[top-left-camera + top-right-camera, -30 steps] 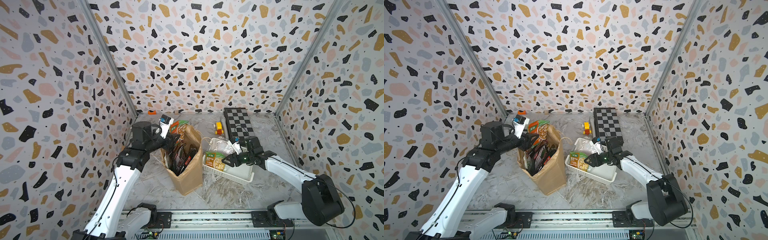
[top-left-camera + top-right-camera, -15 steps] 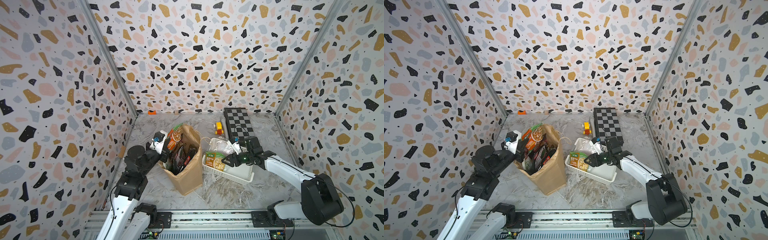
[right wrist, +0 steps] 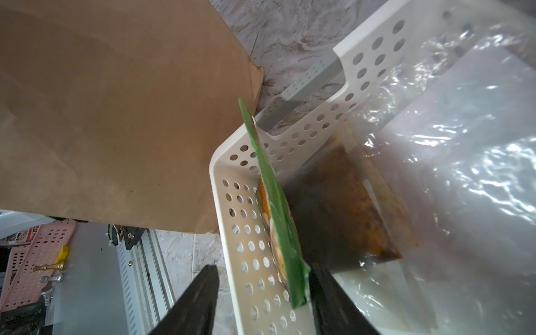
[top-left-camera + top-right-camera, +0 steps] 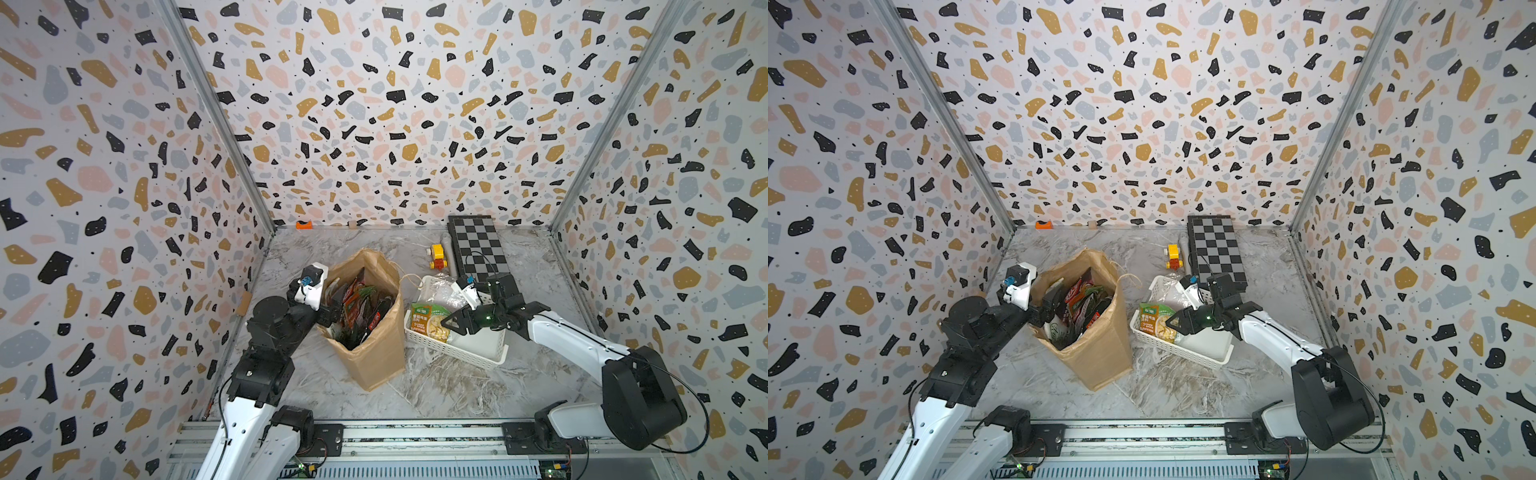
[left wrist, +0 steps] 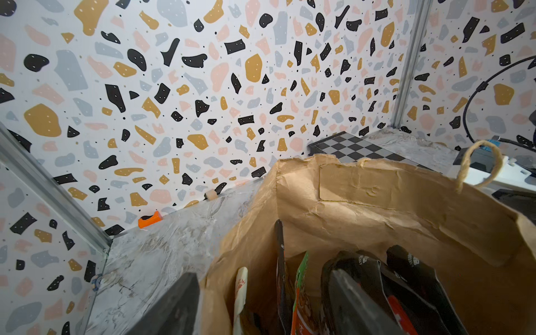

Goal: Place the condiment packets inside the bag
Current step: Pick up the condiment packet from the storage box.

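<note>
The tan paper bag stands mid-table, and several condiment packets stand upright inside it. My left gripper is open at the bag's left rim, one finger outside the paper wall and one inside among the packets. My right gripper is open over the near-left corner of the white basket, astride its wall. A green-and-orange packet leans against the inner finger. A clear packet with brown sauce lies behind it.
A checkerboard lies at the back right, with a yellow-and-red toy beside it. A small orange piece sits against the back wall. Terrazzo walls close in the left, back and right sides. The bag's cord handle sticks up toward the basket.
My left arm shifted a little at the bag's left rim and its jaws opened. The green-and-orange packet it carried now stands in the bag. The right arm has not moved.
</note>
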